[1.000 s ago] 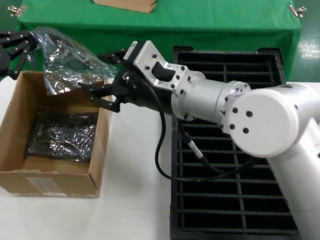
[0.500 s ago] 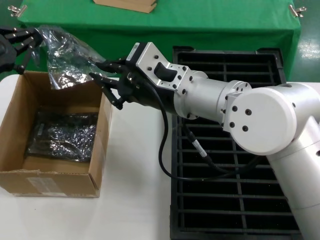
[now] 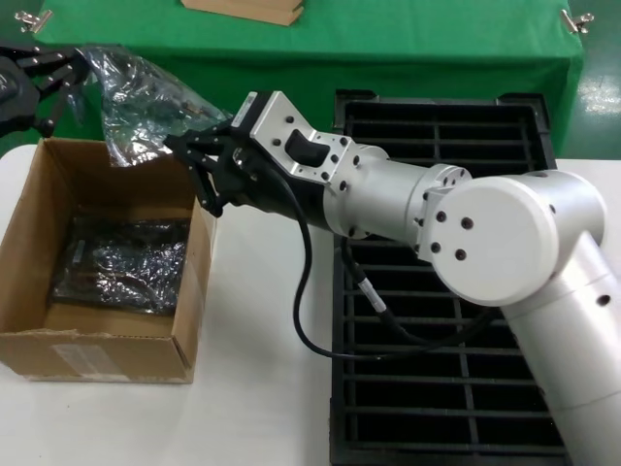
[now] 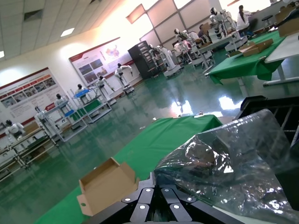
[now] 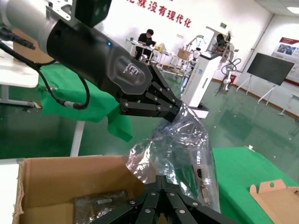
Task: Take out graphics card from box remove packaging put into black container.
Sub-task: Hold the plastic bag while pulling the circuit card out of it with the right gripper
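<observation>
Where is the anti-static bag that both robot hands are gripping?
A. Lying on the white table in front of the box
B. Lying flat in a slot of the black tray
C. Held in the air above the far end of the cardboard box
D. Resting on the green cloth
C: the left hand and right hand hold the anti-static bag up over the far end of the cardboard box.

A white table point(image 3: 262, 388) carries the work. On its left side rests the box point(image 3: 116, 345), brown corrugated cardboard, open at the top, with a white label on its near wall. Just right of it, apart from it, lies the black container point(image 3: 446, 388), a large ribbed tray reaching from the near edge to the far edge. Beyond stands a green-clothed table point(image 3: 388, 49) bearing a tan box point(image 3: 247, 10).
</observation>
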You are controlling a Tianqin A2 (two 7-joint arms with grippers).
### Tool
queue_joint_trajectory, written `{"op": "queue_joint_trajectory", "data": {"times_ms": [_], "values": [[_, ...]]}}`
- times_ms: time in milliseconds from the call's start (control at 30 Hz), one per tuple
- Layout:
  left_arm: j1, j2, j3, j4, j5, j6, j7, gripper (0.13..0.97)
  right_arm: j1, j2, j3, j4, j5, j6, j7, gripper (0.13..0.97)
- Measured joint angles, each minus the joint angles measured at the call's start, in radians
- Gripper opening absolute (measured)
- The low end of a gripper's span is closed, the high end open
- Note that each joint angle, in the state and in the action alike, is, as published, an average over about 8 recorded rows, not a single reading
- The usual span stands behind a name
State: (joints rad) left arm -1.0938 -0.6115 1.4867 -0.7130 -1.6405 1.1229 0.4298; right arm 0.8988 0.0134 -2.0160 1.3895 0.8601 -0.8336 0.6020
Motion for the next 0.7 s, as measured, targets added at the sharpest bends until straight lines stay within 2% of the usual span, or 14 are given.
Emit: {"op": "queue_joint_trajectory", "data": {"times_ms": [333,700], "values": [[0.059,-0.023,-0.004,-0.118,-0.005,-0.002,-0.058,0.139,0.042,-0.012,-0.036,-0.074,0.008,0.059,-0.018,0.135],[0.073,-0.039,0.001,-0.148,-0.003,-0.008,-0.077,0.139,0.071,-0.012,-0.044,-0.124,-0.012,0.098,-0.012,0.135]]}}
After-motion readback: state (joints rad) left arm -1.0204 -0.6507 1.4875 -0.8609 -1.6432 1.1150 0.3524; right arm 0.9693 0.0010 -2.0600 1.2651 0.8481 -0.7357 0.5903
